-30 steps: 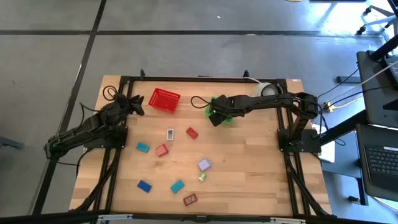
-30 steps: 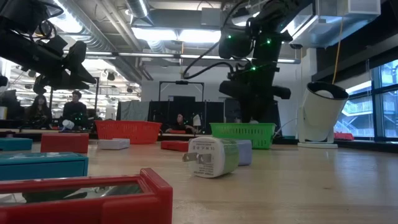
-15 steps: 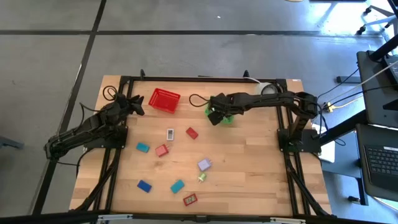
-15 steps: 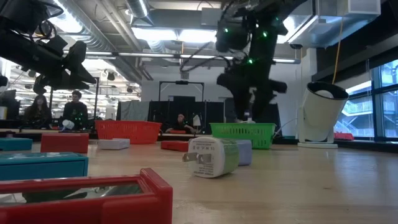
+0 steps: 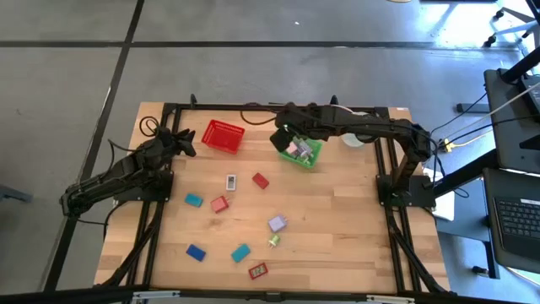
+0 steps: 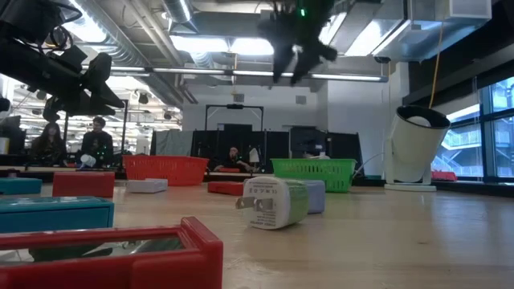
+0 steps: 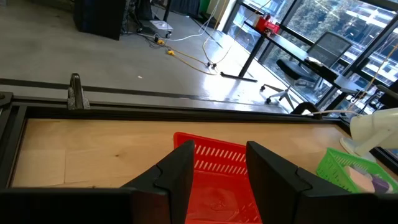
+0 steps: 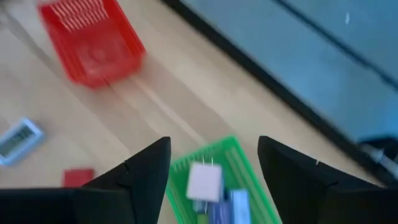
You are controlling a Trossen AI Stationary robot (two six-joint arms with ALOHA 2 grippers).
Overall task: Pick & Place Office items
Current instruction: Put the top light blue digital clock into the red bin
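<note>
My right gripper (image 5: 282,139) hangs open and empty above the far left end of the green mesh basket (image 5: 304,152); it shows high in the low view (image 6: 291,63). In the right wrist view its fingers (image 8: 211,171) frame the basket (image 8: 239,162), which holds a white plug piece (image 8: 204,180) and a lavender piece (image 8: 236,202). My left gripper (image 5: 186,140) waits open just left of the red mesh basket (image 5: 223,136). Several small pieces lie flat on the table: white (image 5: 231,181), red (image 5: 260,180), teal (image 5: 194,200), lavender (image 5: 277,223), blue (image 5: 196,252).
A white lamp-like device (image 5: 354,140) stands at the far right, partly under my right arm. More pieces lie near the front edge: a teal one (image 5: 240,252), a red one (image 5: 258,271), a green-white plug (image 5: 274,241). A black frame (image 5: 253,107) borders the table.
My right gripper has risen from low over the green basket and drawn toward the table's far edge. The basket's inside, hidden under the gripper before, now shows with a white and a lavender piece in it.
</note>
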